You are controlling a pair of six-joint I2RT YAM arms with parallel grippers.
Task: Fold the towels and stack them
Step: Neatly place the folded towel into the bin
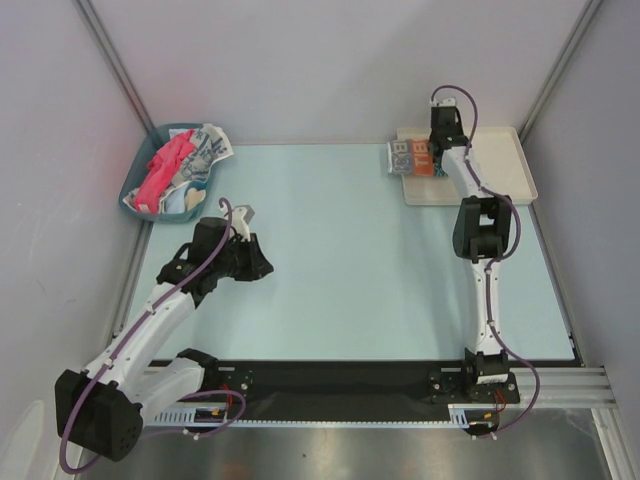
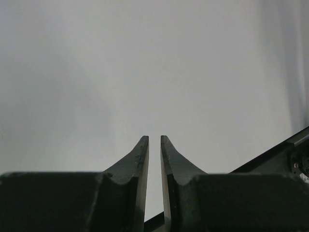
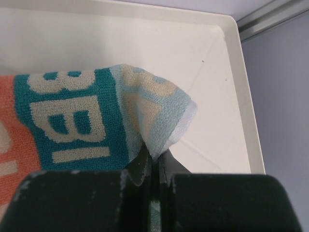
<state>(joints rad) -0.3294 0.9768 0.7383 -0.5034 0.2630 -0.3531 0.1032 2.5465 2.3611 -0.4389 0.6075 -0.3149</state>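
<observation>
Towels (image 1: pixel 178 163) in bin (image 1: pixel 140 166), far left; another towel (image 1: pixel 412 158) on tray (image 1: pixel 508 168), far right.

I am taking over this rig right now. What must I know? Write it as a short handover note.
Left gripper: jaws slightly apart, empty, near the teal bin.
Right gripper: shut on a corner of the lettered towel, over the white tray.
Done: the lettered towel is at the tray; I cannot tell if it is fully folded.
Left to do: the red-pink towel and the patterned towel lie crumpled in the bin, unfolded and unstacked.
</observation>
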